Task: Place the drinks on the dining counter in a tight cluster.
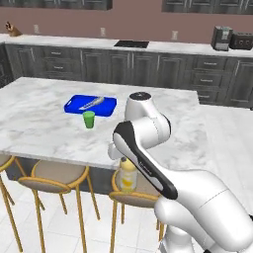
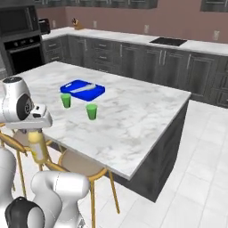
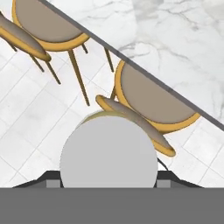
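One yellow juice bottle (image 2: pixel 37 149), clamped between the fingers (image 2: pixel 37 130), hung above a bar stool (image 2: pixel 80 168) beside the counter (image 2: pixel 129 120).

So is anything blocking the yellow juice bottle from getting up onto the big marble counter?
The juice bottle, held in the gripper, hangs beside the dining counter, just above the level of its top. Nothing is in the way; it can move in over the edge. The green cups stand farther in.
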